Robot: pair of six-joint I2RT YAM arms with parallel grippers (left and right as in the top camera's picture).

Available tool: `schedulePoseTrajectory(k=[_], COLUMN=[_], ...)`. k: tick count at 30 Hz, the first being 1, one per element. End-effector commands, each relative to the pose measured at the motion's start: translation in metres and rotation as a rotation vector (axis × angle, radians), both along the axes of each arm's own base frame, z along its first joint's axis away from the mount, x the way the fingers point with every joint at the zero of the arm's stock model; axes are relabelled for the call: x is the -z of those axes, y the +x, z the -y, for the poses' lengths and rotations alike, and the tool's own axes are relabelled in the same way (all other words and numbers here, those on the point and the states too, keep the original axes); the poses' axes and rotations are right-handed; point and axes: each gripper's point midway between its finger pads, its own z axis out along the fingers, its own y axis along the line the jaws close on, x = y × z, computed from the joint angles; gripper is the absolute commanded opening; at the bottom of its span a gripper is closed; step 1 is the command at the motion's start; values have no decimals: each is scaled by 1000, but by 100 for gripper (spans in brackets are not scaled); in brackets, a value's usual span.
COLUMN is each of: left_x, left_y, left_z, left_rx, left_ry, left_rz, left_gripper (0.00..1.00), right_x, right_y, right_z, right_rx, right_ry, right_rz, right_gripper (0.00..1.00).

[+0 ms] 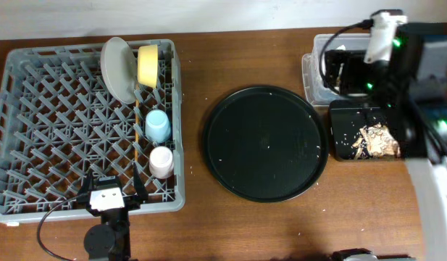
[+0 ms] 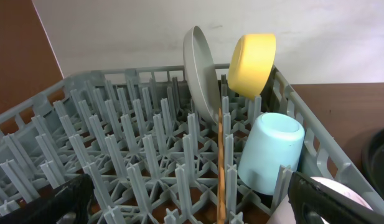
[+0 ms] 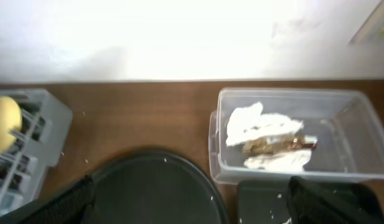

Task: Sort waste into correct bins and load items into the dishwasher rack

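My left gripper (image 1: 113,186) and right gripper (image 3: 193,200) gape empty. Thin wooden chopsticks (image 2: 220,163) in grey pegged plastic rack (image 1: 71,48): probably light, slippery; pinch mid-shaft.

Grey rack (image 2: 79,109), upright plate (image 2: 201,71), yellow bowl (image 2: 252,62) (on edge), blue cup (image 2: 271,152)

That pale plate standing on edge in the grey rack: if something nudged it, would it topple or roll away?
Probably neither: the plate leans among upright pegs of the rack, which should hold it. It looks stiff and smooth, so likely slippery to grip. Free of the pegs, its round rim might let it roll.
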Motion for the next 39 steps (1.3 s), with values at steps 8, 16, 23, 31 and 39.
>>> schedulePoseTrajectory(k=[8,16,23,31,39], left_x=[0,0,0,0,0], left_y=[0,0,0,0,0], left_z=[-1,-1,-1,-1,-1], left_rx=[-4,-4,-4,-4,-4], left_ry=[19,19,19,19,19], left_rz=[0,0,0,0,0], left_gripper=[99,99,99,99,99], right_x=[103,184,227,228,228], right_y=[-85,-125,-127,-127,-127], right_z=[2,3,-2,-2,-2], right_rx=[-24,-36,-62,-85,-86], right_ry=[20,33,34,-32,-38], right_rz=[495,645,473,473,473], right_gripper=[98,98,98,99,98])
